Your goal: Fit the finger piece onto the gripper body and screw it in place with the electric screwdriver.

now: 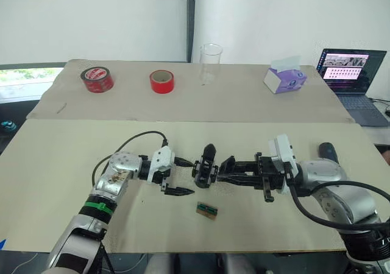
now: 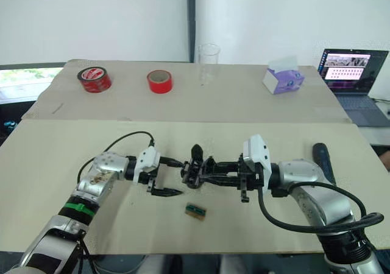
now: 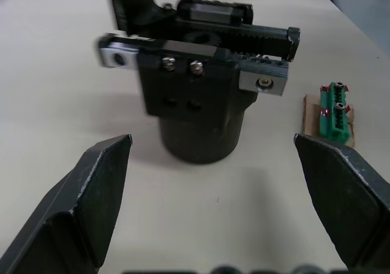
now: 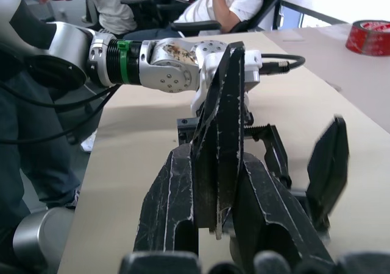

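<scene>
Left eye view: two robot arms meet over the middle of a pale tabletop (image 1: pixel 73 164). At left, the left gripper (image 1: pixel 177 178) is held low over the table with its two fingers spread wide and nothing between them — its wrist view shows the gripper body (image 3: pixel 192 88) standing upright just ahead of the open fingers (image 3: pixel 91 195), round base on the table, untouched by either. Beside it on the table lies a small green-and-brown block (image 1: pixel 207 209), just in front of the two grippers. At the centre the gripper body (image 1: pixel 204 164) stands with one pointed finger rising from it. From the right, the right gripper (image 1: pixel 228 175) reaches in, its jaws closed on the finger piece (image 4: pixel 222 134) — a black tapered wedge, scuffed, held upright between the two fingers and brought close against the gripper body; whether the two parts touch cannot be told. Farther right, the screwdriver (image 1: pixel 328 151) lies on the table behind the right arm. Along the far table stand two rolls of red tape (image 1: pixel 97 79), a clear beaker (image 1: pixel 211 61), a purple tissue box (image 1: pixel 284 78) and an open laptop (image 1: pixel 353 73).
</scene>
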Robot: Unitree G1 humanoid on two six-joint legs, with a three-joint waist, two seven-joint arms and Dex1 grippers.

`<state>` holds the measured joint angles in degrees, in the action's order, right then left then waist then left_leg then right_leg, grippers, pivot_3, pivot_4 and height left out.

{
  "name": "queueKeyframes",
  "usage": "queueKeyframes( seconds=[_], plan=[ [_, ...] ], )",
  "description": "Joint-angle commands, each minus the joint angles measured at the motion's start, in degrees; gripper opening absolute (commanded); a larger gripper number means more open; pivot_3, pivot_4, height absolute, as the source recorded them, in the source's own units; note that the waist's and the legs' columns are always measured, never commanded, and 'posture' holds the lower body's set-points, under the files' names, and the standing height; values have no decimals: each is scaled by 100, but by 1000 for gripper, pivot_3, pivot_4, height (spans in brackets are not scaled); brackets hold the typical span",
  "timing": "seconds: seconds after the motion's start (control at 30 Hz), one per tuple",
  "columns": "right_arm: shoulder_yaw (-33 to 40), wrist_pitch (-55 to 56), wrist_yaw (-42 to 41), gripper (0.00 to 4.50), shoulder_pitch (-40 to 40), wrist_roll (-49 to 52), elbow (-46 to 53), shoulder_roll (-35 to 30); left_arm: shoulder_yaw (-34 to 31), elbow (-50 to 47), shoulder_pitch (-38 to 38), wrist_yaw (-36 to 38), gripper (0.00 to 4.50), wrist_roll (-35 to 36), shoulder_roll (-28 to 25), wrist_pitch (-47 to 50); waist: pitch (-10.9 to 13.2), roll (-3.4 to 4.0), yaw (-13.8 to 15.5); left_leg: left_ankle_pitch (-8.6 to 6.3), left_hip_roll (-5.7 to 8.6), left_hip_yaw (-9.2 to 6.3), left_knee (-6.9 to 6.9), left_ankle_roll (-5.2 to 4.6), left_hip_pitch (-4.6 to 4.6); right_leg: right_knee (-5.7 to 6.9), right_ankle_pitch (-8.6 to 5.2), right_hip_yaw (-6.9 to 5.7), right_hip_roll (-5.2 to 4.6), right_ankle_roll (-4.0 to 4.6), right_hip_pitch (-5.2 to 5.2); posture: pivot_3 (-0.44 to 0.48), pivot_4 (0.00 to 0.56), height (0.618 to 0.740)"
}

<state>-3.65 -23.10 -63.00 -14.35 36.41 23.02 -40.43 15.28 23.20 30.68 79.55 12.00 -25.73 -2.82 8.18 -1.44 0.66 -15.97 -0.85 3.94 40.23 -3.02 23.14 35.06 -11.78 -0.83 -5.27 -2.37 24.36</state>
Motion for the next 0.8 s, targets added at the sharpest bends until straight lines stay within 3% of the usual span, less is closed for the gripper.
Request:
queueKeyframes(
  seconds=[0.03,0.63,0.73,0.8],
  plan=[
    [89,212,-55,404,10,-63,128,24,132,114,158,29,4500,-145,154,-188,0,0,2,0,0,0,0,0,0,1,0,0,0,0,1,0,150,740],
    [-17,319,-11,404,119,-342,206,174,65,1165,580,-136,4500,-355,809,-517,0,0,20,-1,2,-4,6,-2,0,2,1,-2,-5,-2,-5,0,150,740],
    [-73,359,-60,404,48,-426,150,196,151,1343,615,-68,3698,-502,790,-649,0,0,18,-1,2,-5,8,-2,0,3,1,-3,-5,-2,-6,0,150,740],
    [-162,457,-107,404,-101,-535,0,263,133,1412,627,-110,2777,-512,839,-693,0,0,14,-1,3,-5,8,-2,-3,3,1,-2,-5,-2,-8,0,150,740]
  ],
)
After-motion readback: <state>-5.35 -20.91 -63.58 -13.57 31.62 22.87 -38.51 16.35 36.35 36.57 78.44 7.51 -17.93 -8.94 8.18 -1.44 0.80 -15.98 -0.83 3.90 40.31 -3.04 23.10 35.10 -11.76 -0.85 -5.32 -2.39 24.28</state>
